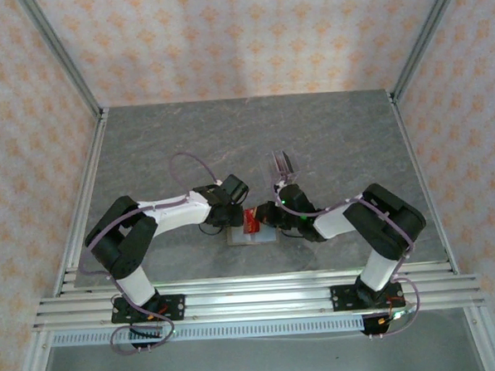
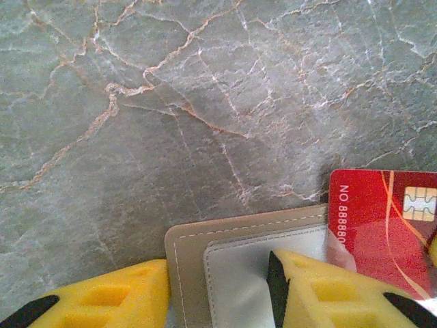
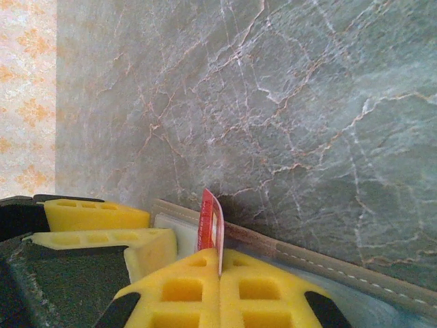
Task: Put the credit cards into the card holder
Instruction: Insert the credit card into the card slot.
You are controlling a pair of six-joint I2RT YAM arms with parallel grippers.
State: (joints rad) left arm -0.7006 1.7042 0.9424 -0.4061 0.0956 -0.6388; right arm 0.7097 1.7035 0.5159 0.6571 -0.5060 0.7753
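The card holder (image 2: 188,260) lies open on the table, tan with a pale grey inside, and is also seen from above (image 1: 249,239). My left gripper (image 2: 217,273) stands over its corner with jaws apart. One finger (image 2: 102,297) sits just off the holder's edge and the other finger (image 2: 321,290) rests on the grey pocket. A red credit card (image 3: 210,222) with a chip is clamped on edge in my shut right gripper (image 3: 220,263). The card (image 2: 382,225) reaches over the holder's far side, beside the grey pocket (image 3: 167,224). From above, the card (image 1: 252,221) shows between the two grippers.
A clear slotted plastic rack (image 1: 284,163) stands behind the right gripper. Grey marbled table (image 1: 228,137) stretches open to the back and sides. Metal frame rails (image 1: 253,297) run along the near edge, with patterned walls around.
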